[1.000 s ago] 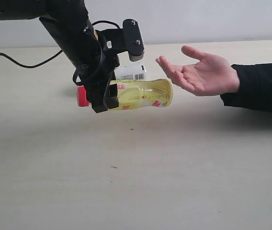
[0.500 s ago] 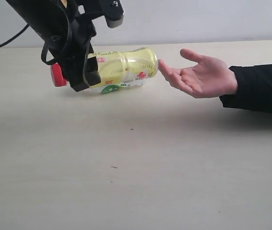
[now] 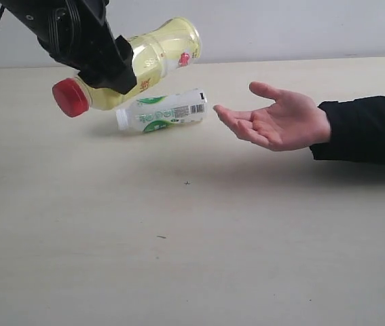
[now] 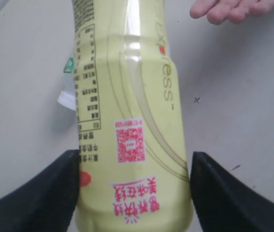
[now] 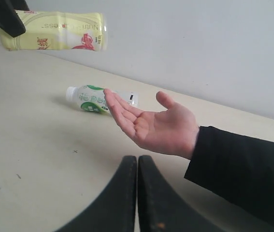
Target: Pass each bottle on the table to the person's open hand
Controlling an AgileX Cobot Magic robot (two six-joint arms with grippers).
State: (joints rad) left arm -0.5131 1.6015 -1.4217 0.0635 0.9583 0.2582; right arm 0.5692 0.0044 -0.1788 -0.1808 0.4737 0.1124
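The left pincer (image 3: 114,68) is clenched round a yellow-labelled bottle (image 3: 155,51), gripping it across the body near the neck end. In the left wrist view a black finger presses on each side of the label. The bottle hangs in the air, well above the desk (image 3: 192,258).

In the exterior view its long axis runs on a slant. The red cap (image 3: 70,97) points down and to the left, and the flat base points up and to the right.

The person's open hand (image 3: 277,122) waits palm up on the right, lower than the bottle's base and apart from it, with its fingertips reaching left. The base end is the end nearer the hand but aims above it, so the coming move probably needs travel to the right and down.

A white-and-green bottle (image 3: 165,111) lies on its side on the desk between the held bottle and the hand, its white cap to the left and its long axis nearly level.

The right pincer (image 5: 137,162) is closed and empty. It shows only in its own wrist view, which looks toward the open hand.
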